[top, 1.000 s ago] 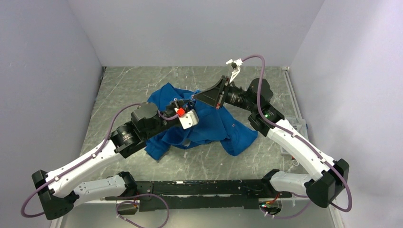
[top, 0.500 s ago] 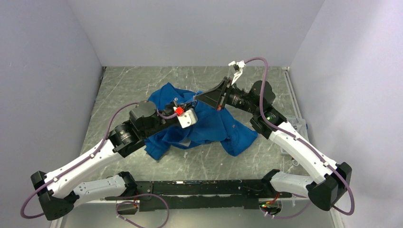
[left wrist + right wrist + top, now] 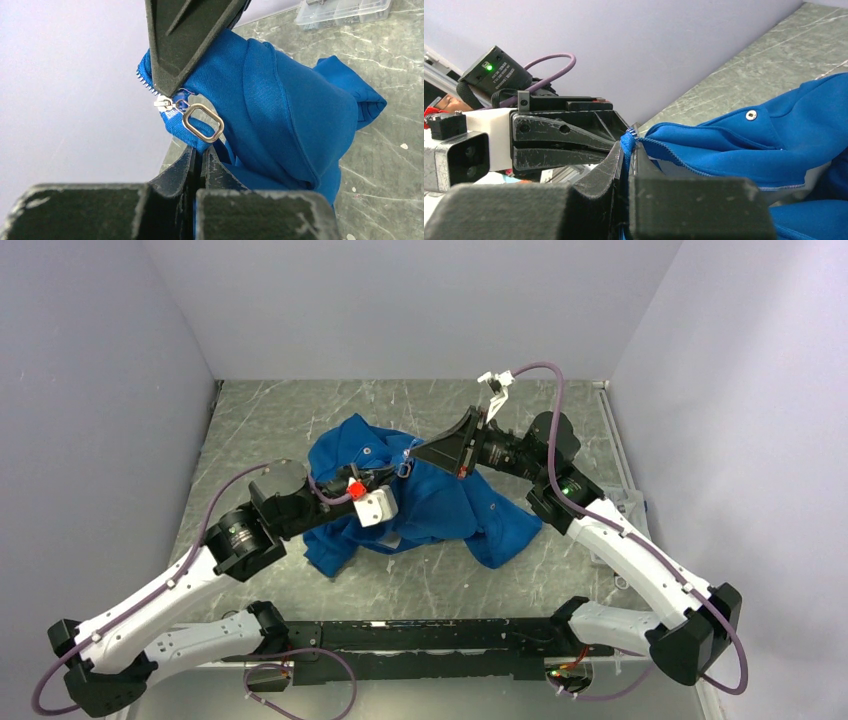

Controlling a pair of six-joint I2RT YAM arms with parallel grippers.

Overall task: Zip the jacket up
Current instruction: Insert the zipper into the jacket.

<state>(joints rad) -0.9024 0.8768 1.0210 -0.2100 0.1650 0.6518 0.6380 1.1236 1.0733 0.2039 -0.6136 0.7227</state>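
Note:
The bright-blue jacket [image 3: 440, 505] lies bunched mid-table, its front edge lifted. My right gripper [image 3: 414, 453] is shut on the jacket's zipper edge [image 3: 628, 142], with zipper teeth [image 3: 684, 157] running off to the right. My left gripper [image 3: 396, 472] is shut on a fold of blue fabric [image 3: 200, 147] just below the silver ring pull [image 3: 202, 122]. The slider [image 3: 165, 104] and the teeth [image 3: 145, 80] sit against the right gripper's black fingers [image 3: 185, 40]. The two grippers nearly touch tip to tip. The jacket also shows in the left wrist view [image 3: 280, 110].
A clear plastic box [image 3: 345, 10] sits on the grey marbled table [image 3: 300, 420] to the right of the jacket. Pale walls enclose the table on three sides. A silver snap [image 3: 751, 115] shows on the jacket. The left wrist camera housing [image 3: 454, 155] is close to my right gripper.
My left arm has drawn back a little to the left and nearer, its gripper now shut on the fabric. The right arm has barely moved.

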